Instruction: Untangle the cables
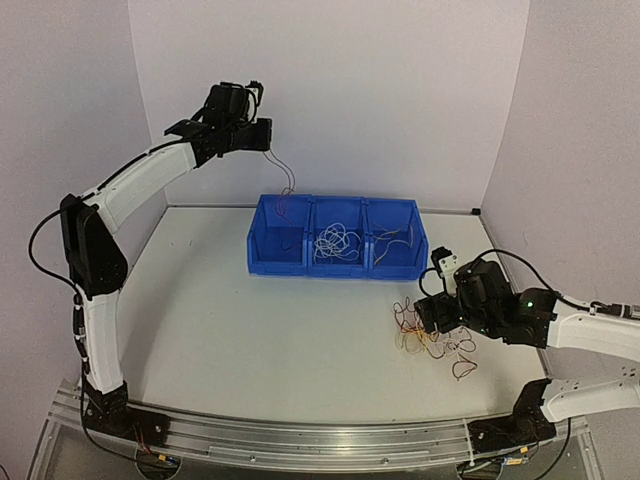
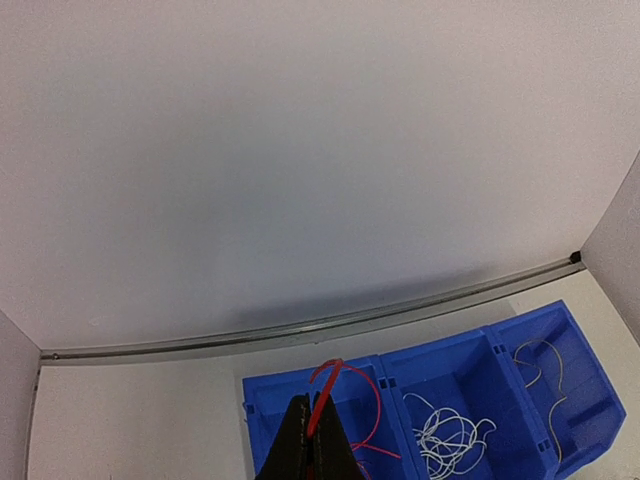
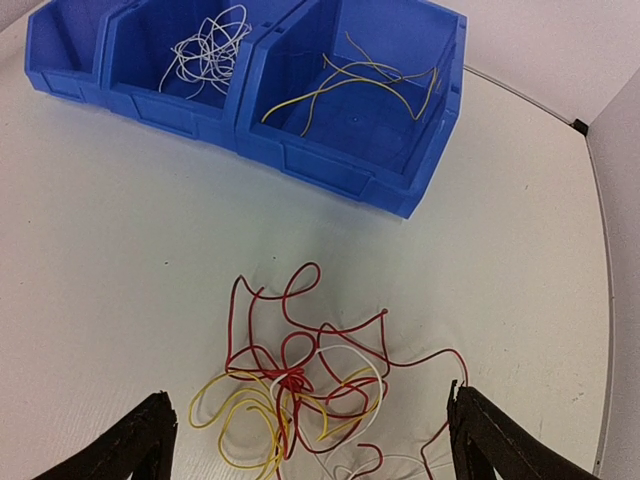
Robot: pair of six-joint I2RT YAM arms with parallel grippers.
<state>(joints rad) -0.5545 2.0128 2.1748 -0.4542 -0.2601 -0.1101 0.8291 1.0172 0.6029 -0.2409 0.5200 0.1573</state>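
Note:
A loose tangle of red, yellow and white cables (image 1: pixel 432 340) lies on the table at the right; the right wrist view shows the tangle (image 3: pixel 310 385) between my fingers. My right gripper (image 3: pixel 310 445) is wide open just above it, fingers (image 3: pixel 150 440) on either side. My left gripper (image 1: pixel 266 140) is raised high above the blue bins, shut on a red cable (image 2: pixel 325 395) that hangs down toward the left bin (image 1: pixel 278 235). The middle bin holds white cables (image 1: pixel 335 240); the right bin holds yellow ones (image 3: pixel 350 80).
Three joined blue bins (image 1: pixel 335 265) stand at the back centre of the table. Walls close the table at the back and sides. A metal rail (image 1: pixel 300 440) runs along the near edge by the arm bases.

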